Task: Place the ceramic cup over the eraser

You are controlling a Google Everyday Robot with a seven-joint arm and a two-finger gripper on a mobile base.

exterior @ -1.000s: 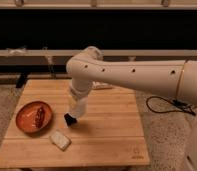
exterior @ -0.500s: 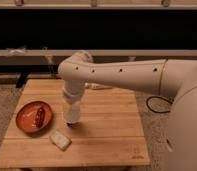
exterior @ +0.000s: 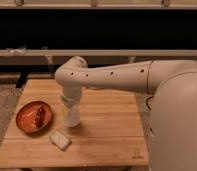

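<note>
The white ceramic cup (exterior: 72, 118) stands upright on the wooden table (exterior: 107, 130), left of the middle, with its base touching the boards. My gripper (exterior: 71, 105) is directly above it at the end of the white arm, right at the cup's top, and the wrist hides it. No black eraser shows anywhere; it is hidden or out of view.
An orange-red round plate (exterior: 27, 120) with a dark oblong item on it lies left of the cup. A pale flat slab (exterior: 60, 140) lies in front of the cup near the front edge. My arm spans the table's right half. Dark shelving stands behind.
My arm has swung left and lowered. The small black thing under the gripper one second ago no longer shows; the white cup now stands in that spot.
</note>
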